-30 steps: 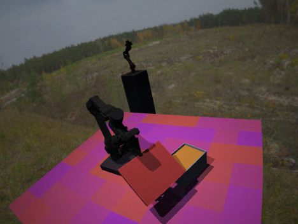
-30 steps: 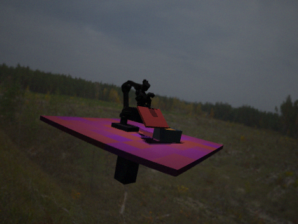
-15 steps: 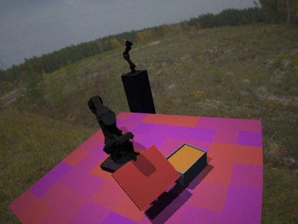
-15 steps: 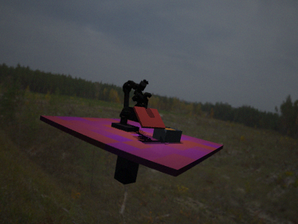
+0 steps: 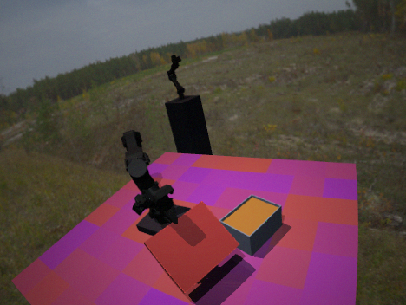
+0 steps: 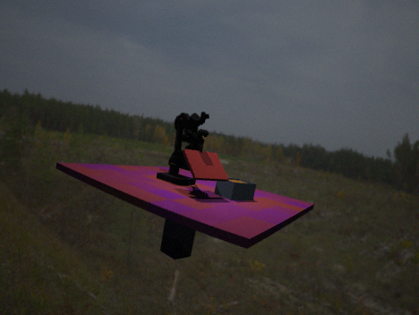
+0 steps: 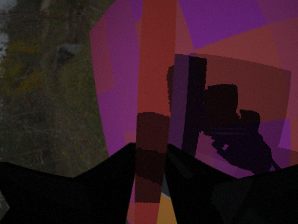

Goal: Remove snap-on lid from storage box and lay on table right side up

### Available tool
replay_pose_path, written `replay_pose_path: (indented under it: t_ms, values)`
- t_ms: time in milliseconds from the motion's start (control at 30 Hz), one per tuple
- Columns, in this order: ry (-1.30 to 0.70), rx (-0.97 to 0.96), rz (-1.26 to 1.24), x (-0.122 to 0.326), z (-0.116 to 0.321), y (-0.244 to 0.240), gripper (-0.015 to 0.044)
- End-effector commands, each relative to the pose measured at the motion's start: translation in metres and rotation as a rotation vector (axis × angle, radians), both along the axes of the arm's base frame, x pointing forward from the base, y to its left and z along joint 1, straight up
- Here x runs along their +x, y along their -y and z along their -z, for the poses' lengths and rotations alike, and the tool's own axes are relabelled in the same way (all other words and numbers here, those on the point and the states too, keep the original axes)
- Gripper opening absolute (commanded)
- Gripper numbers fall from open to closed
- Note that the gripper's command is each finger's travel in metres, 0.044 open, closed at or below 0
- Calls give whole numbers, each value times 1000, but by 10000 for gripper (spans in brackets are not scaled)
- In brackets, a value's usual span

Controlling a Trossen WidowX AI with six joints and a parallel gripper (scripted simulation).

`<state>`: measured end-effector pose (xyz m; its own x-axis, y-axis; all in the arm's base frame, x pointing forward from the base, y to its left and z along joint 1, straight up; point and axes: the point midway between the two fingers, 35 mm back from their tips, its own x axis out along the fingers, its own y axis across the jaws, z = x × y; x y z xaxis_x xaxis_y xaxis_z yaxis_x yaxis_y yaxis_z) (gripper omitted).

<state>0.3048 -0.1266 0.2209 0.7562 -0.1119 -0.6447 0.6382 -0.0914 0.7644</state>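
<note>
The red lid (image 5: 191,260) (image 6: 209,171) (image 7: 156,75) is off the box and in the air above the table, steeply tilted with its broad red face toward the top and exterior views. My gripper (image 5: 176,220) (image 7: 149,149) is shut on the lid's upper edge; in the wrist view the lid stands edge-on between the dark fingers. The grey storage box (image 5: 265,230) (image 6: 243,191) stands upright on the table (image 5: 331,260) (image 6: 242,230), open at the top with orange inside. The lid hangs beside the box in the top view. The lid's underside is hidden in the top and exterior views.
The arm's dark base (image 5: 147,226) (image 6: 175,178) stands on the table behind the lid. The lid's dark shadow (image 5: 232,275) falls on the table below it. A tall black pedestal (image 5: 189,126) with a small dark figure on it rises beyond the far table edge.
</note>
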Motion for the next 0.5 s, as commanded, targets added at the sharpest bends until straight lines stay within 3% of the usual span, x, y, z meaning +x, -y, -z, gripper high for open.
replay_pose_path:
  t_ms: [0,467]
  values:
    - [20,-10,-6,0,-8,8,0]
    - [19,-13,-6,-7,-8,35,0]
